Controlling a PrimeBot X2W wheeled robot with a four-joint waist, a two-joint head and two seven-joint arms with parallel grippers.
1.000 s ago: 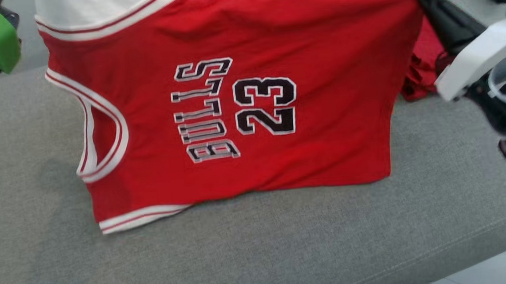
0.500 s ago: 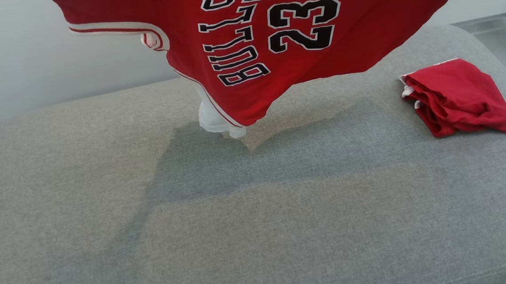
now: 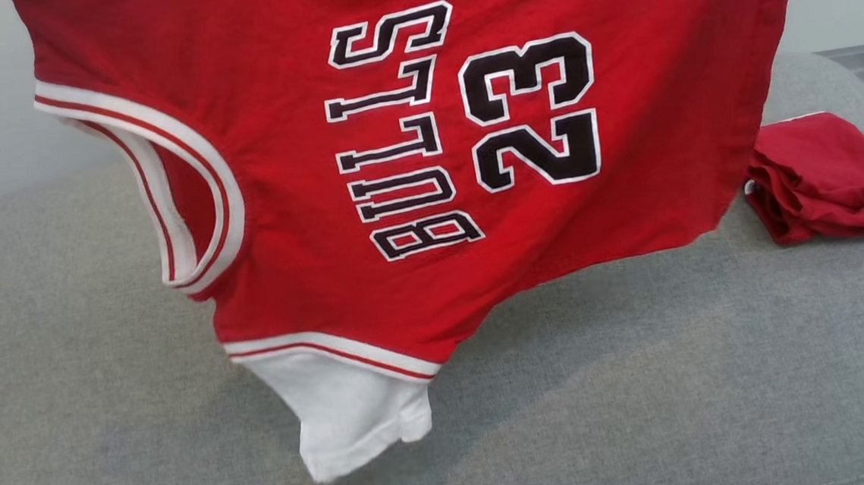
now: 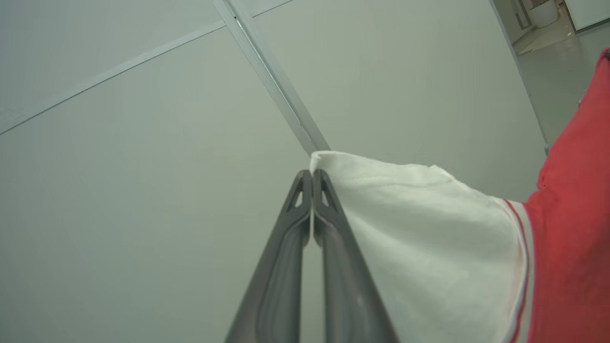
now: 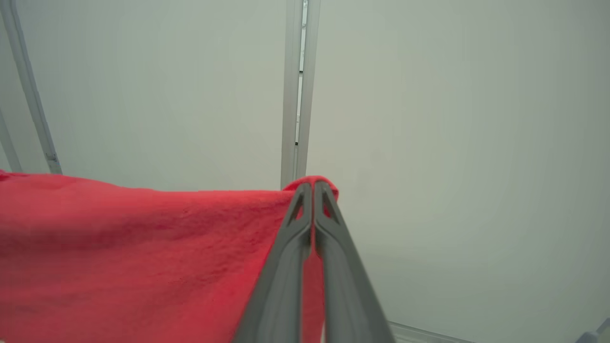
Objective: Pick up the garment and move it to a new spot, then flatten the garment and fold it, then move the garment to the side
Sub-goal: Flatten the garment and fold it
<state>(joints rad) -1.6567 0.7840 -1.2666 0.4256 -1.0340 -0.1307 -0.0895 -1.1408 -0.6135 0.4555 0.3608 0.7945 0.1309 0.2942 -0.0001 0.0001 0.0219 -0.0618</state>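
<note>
Two pincers hold the garment up between them. The left pincer has its two dark fingers pressed together on the edge of a white sleeve. The cloth folds over the tips and runs off to the right of that wrist view, where white and red trim joins it to the red body. The right pincer is likewise clamped tight, on a red corner of the cloth. The corner bunches over its tips, and the fabric stretches away to the left of that wrist view. Behind both pincers is a pale wall crossed by a metal strip.

From the head view the garment hangs spread out, its top edge beyond the frame. Black letters spelling "BULLS" and the number "23", both outlined in white, lie turned on their side across the red front. An armhole edged in white and red opens at the left. A second white sleeve is the lowest part, hanging down over a grey fabric cushion; whether it touches the cushion I cannot tell. Shadow falls on the cushion under the garment. At the right a crumpled red cloth lies on the cushion, near the garment's lower right edge.
</note>
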